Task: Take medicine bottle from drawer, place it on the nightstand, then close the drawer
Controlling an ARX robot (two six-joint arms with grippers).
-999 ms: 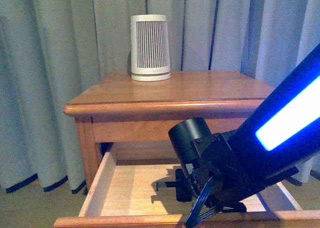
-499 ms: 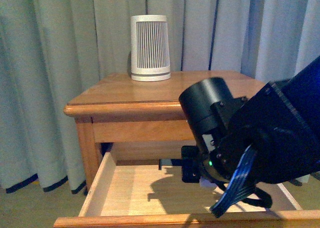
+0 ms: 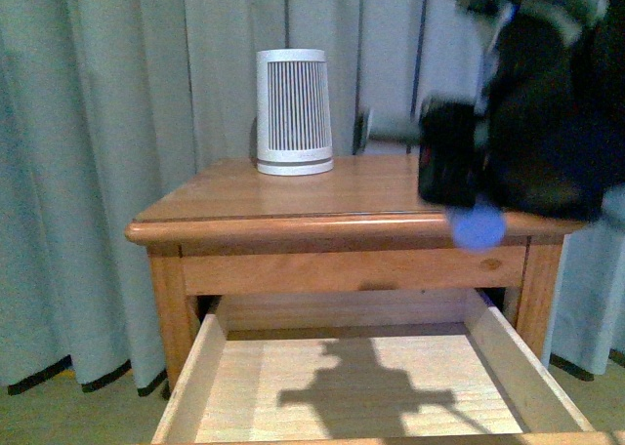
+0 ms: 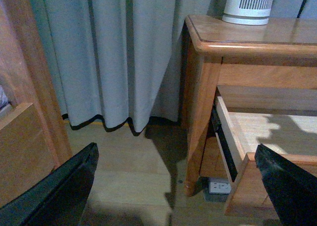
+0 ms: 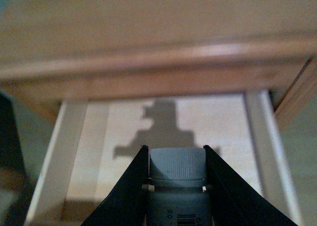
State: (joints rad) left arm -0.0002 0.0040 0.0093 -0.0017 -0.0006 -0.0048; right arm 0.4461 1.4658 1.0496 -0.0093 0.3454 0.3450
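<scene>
Right, widest thing first: grey curtains (image 3: 127,172) fill the backdrop. In front of them we've got the nightstand (image 3: 342,186), orange-brown, glossy top w/ a rounded edge. Its upper drawer (image 3: 186,386) is pulled right out, pale wood inside, nothing lying on the bit of floor we can see, just an arm-shaped shadow.

The right arm (image 3: 537,94) is a dark smear in front view, up at top-right over the nightstand's right side; too blurred to read any detail there. The white-grey ribbed device (image 3: 293,111) stands upright at the back of the top, left of centre.

Left gripper (image 4: 176,147): fingers spread wide apart, nothing btwn them, well back in front of the nightstand and off to its left, facing the floor and curtain beside it.

Right gripper (image 5: 174,149): both black fingers clamped tight on the medicine bottle (image 5: 177,169), one each side of its ribbed round cap. Wrist cam shows the bottle held above the open drawer, near the nightstand's front edge, not touching either.
</scene>
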